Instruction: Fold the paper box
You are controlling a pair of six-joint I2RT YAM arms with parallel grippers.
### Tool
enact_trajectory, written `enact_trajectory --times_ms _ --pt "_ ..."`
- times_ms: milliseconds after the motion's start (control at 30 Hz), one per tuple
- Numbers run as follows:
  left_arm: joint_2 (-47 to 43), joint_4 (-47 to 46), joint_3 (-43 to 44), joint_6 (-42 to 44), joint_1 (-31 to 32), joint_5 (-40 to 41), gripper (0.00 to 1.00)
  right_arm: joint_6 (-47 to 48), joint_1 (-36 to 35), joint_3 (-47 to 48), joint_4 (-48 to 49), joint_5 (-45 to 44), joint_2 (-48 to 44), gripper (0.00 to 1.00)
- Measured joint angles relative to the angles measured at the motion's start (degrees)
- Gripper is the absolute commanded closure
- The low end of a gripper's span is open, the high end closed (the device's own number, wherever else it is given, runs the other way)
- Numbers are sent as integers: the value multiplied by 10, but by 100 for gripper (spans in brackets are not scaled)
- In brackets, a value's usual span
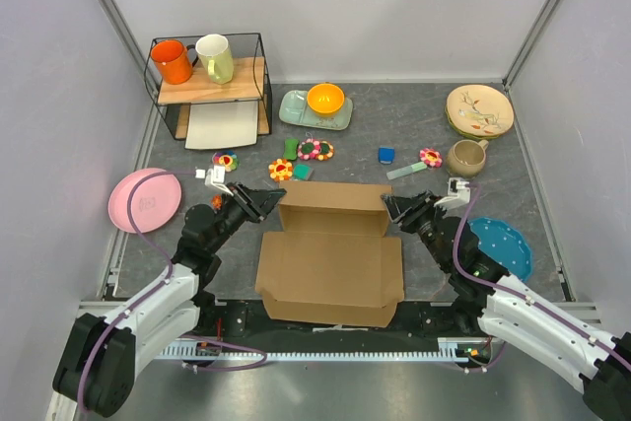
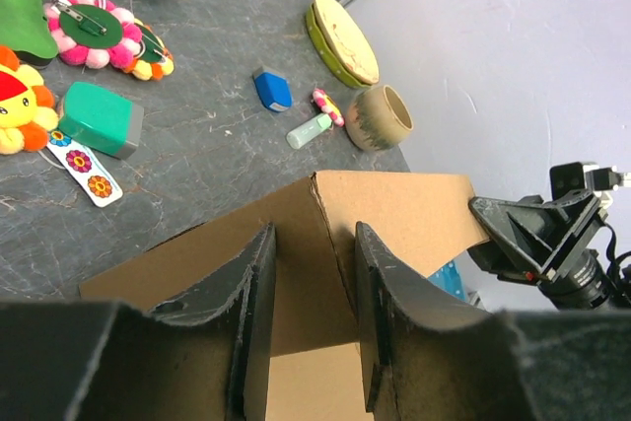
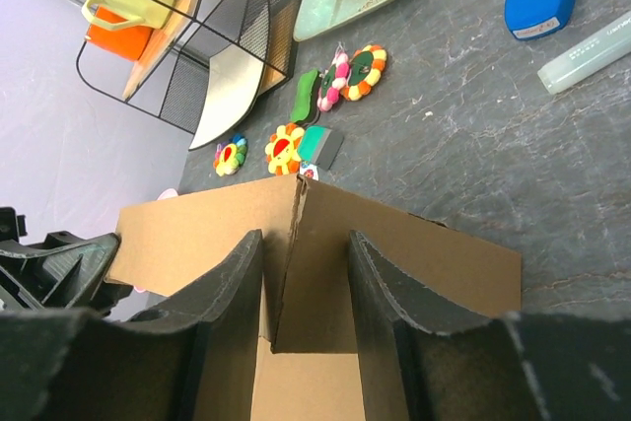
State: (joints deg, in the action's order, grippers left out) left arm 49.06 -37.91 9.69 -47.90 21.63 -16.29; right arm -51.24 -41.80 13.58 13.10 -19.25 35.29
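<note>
The paper box point(image 1: 330, 263) is a brown cardboard mailer lying on the dark table, its far wall and side flaps raised and its near panel flat. My left gripper point(image 1: 264, 202) is at the box's far left corner. In the left wrist view its jaws point(image 2: 314, 234) are closed around the corner fold of the cardboard point(image 2: 394, 204). My right gripper point(image 1: 394, 208) is at the far right corner. In the right wrist view its jaws point(image 3: 304, 239) hold that corner's seam, wall and flap point(image 3: 414, 244) between them. Each wrist view shows the other gripper across the box.
A pink plate point(image 1: 144, 199) lies left of the box and a blue plate point(image 1: 501, 246) lies to its right. Behind it are plush flowers point(image 1: 315, 150), a blue block point(image 1: 386, 155), a tube point(image 1: 405, 172), a tan mug point(image 1: 465, 157), a green tray point(image 1: 296, 115) and a wire rack point(image 1: 168, 110) with mugs.
</note>
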Motion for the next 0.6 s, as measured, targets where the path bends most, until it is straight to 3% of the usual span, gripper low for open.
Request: enact_trajectory --times_ms 200,400,533,567,600 --pt "-11 -26 -19 -14 4 19 92 -26 -31 4 -6 -42 6 70" --pt "-38 1 -21 -15 4 37 89 -40 -57 32 -30 -81 38 61" --pt "-72 62 -8 -15 5 42 67 -38 -63 54 -73 -83 37 40" --pt "-79 82 -1 -13 6 43 58 -38 -65 61 -90 -83 36 38" --pt "-85 106 8 -12 6 45 55 -37 -66 70 -108 -84 36 35"
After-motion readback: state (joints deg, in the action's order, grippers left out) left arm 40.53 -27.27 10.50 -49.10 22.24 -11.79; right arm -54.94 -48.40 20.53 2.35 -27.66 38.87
